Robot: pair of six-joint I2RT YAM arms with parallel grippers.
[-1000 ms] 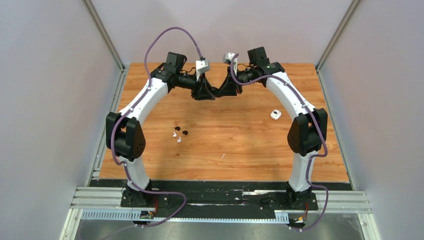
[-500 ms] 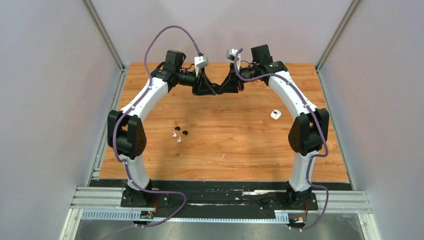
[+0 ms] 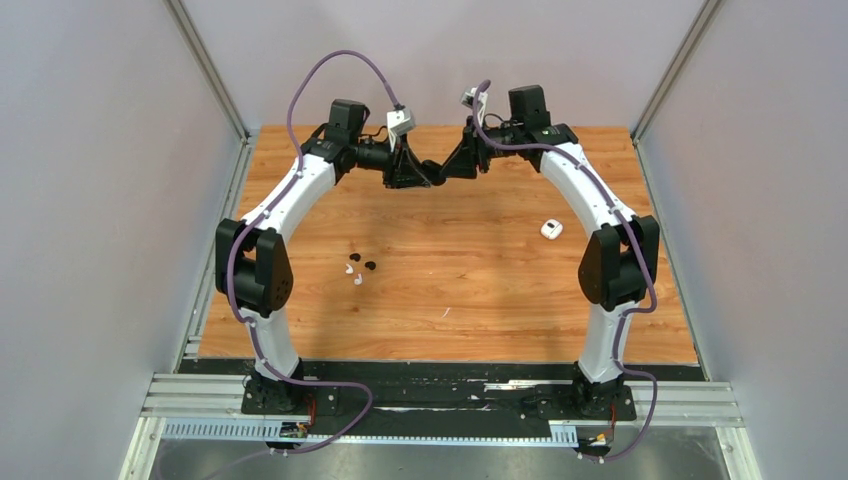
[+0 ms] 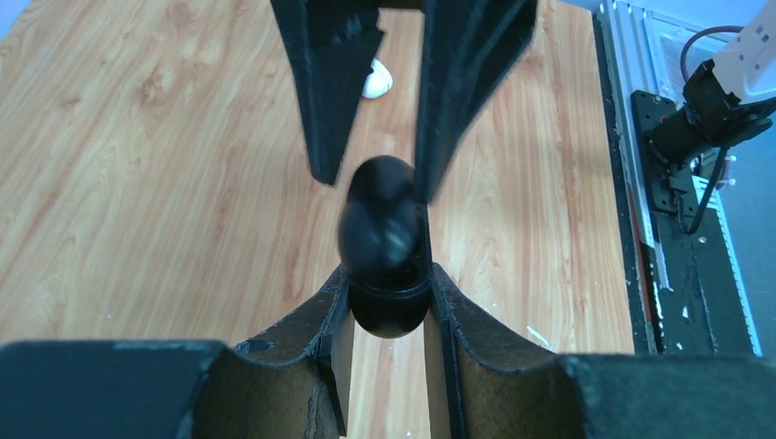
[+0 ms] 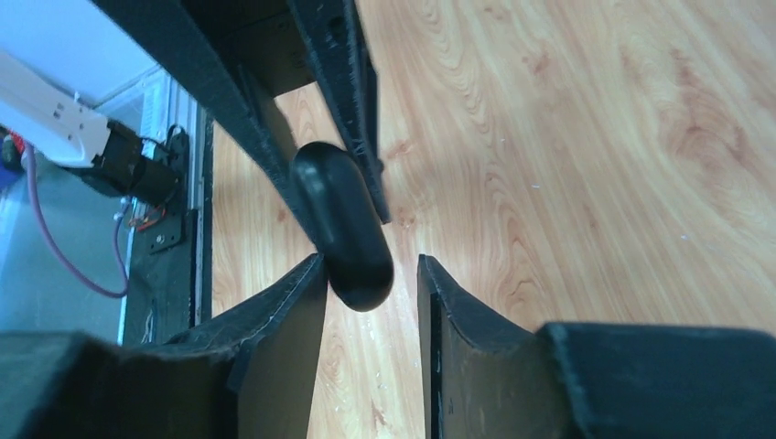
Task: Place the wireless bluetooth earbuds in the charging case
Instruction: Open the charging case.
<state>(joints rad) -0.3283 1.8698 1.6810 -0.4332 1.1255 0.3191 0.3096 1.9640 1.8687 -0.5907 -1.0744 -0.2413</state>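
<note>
**Right tool slackened on the black charging case; both wrists shifted toward the far edge**

1. Earbuds: four, two black and two white. They lie loose on the table, left of centre, unmoved and well apart from both tools.
2. Left tool: raised over the far middle of the table. Its jaws are closed on the lower end of the black charging case, touching both flanks.
3. Black charging case: held in the air where the two tools meet. Its upper part is blurred, so I cannot tell whether the lid is open.
4. Right tool: jaws part-open and wider than a second ago. One finger touches the case and the other stands clear. It grips nothing.
5. White case: on the table to the right, unmoved.

Hazards, as judged:
- The case is smooth and rounded and is pinched at one end only. A drag from the touching right finger could twist it or pull it free, and it would drop to the table.
- A dropped case could scatter the tiny earbuds.
- There are two colours of earbud and two cases, so a pair could go into the wrong case.
</note>
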